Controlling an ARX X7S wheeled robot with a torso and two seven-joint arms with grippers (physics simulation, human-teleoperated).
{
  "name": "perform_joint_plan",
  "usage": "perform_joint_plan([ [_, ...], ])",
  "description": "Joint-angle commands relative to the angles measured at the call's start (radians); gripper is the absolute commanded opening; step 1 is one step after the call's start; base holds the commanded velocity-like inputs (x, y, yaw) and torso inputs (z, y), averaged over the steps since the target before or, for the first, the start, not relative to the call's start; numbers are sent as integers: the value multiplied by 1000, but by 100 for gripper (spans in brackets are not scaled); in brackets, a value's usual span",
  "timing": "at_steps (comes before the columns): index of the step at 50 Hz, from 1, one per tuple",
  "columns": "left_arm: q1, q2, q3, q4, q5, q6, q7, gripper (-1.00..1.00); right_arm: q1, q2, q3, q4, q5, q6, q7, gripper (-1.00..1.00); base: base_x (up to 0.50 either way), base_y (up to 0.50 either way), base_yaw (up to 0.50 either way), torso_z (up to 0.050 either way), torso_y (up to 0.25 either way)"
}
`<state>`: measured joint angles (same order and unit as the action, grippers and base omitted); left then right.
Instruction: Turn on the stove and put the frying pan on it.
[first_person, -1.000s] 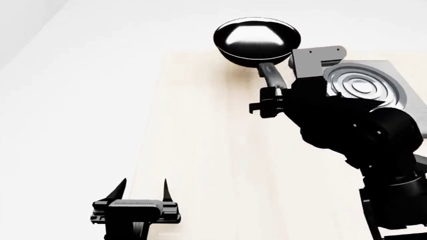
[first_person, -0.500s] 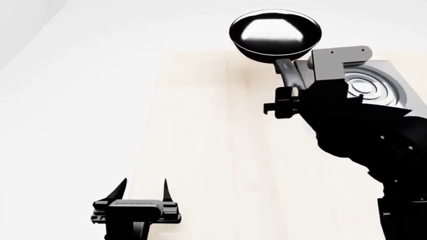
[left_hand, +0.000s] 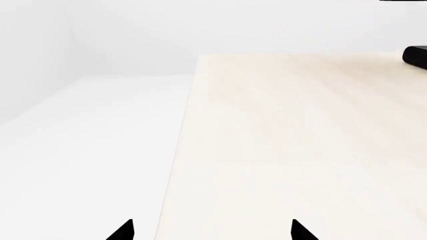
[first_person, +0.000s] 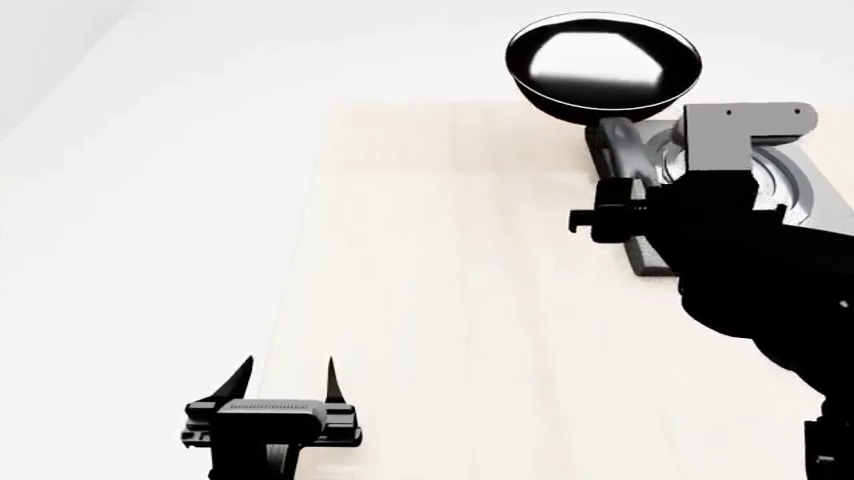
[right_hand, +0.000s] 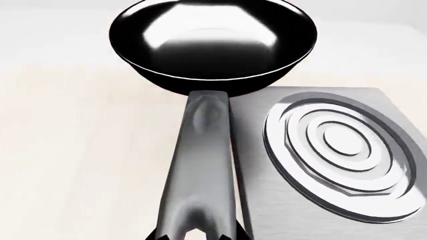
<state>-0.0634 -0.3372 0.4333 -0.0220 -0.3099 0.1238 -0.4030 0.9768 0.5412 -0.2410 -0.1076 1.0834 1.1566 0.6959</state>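
The pale wooden tabletop is seen against white surroundings. The stove sits near its far right edge. The frying pan is held aloft beside it, handle clamped in the right gripper. The left gripper is spread open, holding nothing.

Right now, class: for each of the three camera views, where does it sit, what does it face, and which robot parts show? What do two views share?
Head view: high, looking down the table; shows left pincer, right arm holding the frying pan.
Left wrist view: on the left arm, facing bare tabletop; only pincer tips show.
Right wrist view: on the right arm, facing along the pan handle.
Shared: head and right wrist views both show pan and stove.
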Motion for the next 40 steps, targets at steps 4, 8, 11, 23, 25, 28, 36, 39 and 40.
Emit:
perform_joint_plan([
  [4, 1, -2, 3, -8, 0, -6, -6, 100, -23, 47, 97, -72, -11, 7, 48, -100, 0, 0, 0, 0, 3],
  [8, 0, -2, 4, -9, -1, -6, -6, 100, -40, 60, 116, -90, 1, 9, 61, -100, 0, 0, 0, 4, 3],
  [11, 0, -2, 5, -10, -1, -5, -6, 100, -47, 68, 123, -99, 6, 11, 67, -100, 0, 0, -1, 0, 0],
  [23, -3, -2, 8, -13, -1, -6, -8, 100, -100, 111, 185, -145, 45, 14, 99, -100, 0, 0, 0, 0, 3],
  [25, -3, -2, 8, -13, -2, -6, -9, 100, -112, 120, 201, -153, 55, 16, 107, -100, 0, 0, 0, 0, 0],
  [28, -3, -2, 9, -14, -2, -5, -9, 100, -122, 130, 213, -161, 63, 18, 114, -100, 0, 0, 0, 0, 3],
  [36, -3, -3, 10, -13, -3, -5, -10, 100, -176, 158, 264, -206, 96, 21, 148, -100, 0, 0, 0, 0, 1],
  [39, -3, -4, 10, -11, -3, -5, -11, 100, -199, 162, 273, -212, 95, 12, 146, -100, 0, 0, 0, 0, 3],
  [40, -2, -4, 10, -10, -3, -5, -12, 100, -213, 165, 283, -216, 96, 6, 146, -100, 0, 0, 0, 0, 0],
])
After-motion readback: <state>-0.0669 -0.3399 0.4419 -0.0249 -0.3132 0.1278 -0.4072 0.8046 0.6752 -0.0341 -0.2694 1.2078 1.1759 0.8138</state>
